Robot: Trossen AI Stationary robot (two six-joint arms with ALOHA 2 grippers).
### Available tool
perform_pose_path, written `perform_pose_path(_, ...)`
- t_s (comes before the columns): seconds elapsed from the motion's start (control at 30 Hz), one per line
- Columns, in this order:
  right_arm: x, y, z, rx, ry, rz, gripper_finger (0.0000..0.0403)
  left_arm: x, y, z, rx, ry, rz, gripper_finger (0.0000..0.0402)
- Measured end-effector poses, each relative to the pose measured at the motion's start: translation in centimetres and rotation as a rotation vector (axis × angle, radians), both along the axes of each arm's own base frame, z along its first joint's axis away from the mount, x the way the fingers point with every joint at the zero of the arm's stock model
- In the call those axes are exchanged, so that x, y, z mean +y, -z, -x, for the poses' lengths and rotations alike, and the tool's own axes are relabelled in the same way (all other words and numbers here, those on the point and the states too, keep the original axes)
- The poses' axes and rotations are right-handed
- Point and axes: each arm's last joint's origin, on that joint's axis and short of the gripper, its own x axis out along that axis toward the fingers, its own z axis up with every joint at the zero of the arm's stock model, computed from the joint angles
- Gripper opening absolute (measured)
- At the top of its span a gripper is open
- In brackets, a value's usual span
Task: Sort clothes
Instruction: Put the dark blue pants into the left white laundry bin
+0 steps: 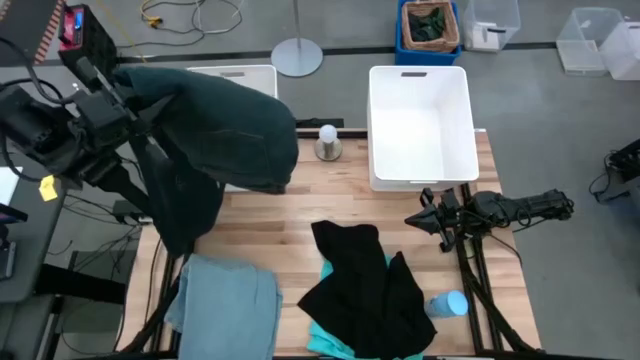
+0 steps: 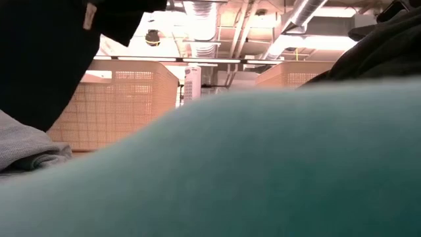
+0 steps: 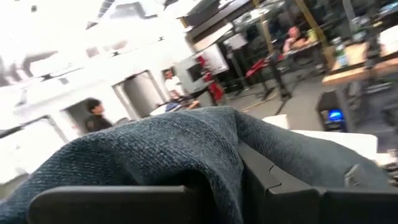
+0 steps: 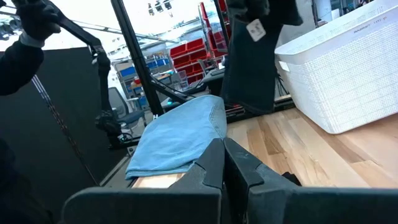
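Observation:
My left gripper (image 1: 122, 98) is raised at the far left, shut on the dark teal-green garment (image 1: 225, 130), which spreads in the air over the left bin and hangs down (image 4: 249, 56). My right gripper (image 1: 425, 215) is shut and empty, low over the table's right part, its fingers (image 4: 222, 163) pointing toward the left edge. The black garment (image 1: 365, 290) lies crumpled on the bright turquoise garment (image 1: 325, 342) at the near edge. The turquoise one fills about the lower half of the low view (image 2: 250, 171). The grey-blue garment (image 1: 225, 310) lies at the near left corner. My left gripper holds a bunched fold of the teal-green garment (image 3: 205, 143); the cloth lies over and between the fingers and hides the place of contact. The garment is lifted and hangs slack below the gripper, its long lower part (image 1: 185, 225) by the table's left edge.
A white bin (image 1: 420, 125) stands at the far right; a second white bin (image 1: 240, 72) at the far left is mostly hidden by the hanging garment. A small round object (image 1: 328, 143) stands between them. A blue roll (image 1: 448, 305) lies near the right front.

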Motion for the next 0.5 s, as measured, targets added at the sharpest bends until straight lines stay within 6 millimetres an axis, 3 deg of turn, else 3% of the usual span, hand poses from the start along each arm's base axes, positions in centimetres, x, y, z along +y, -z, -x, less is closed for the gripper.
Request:
perform_pose_path(0.3, 0.0, -0.1, 0.0, -0.007, 0.0, -0.002, 0.0024, 2.3, -1.2, -2.8, 0.063, -0.264, -0.112, 0.0044)
perform_pose_path(0.5, 0.0, -0.1, 0.0, -0.007, 0.0, -0.002, 0.0024, 4.0, -3.1, -3.2, -0.036, -0.379, -0.205, 0.0044)
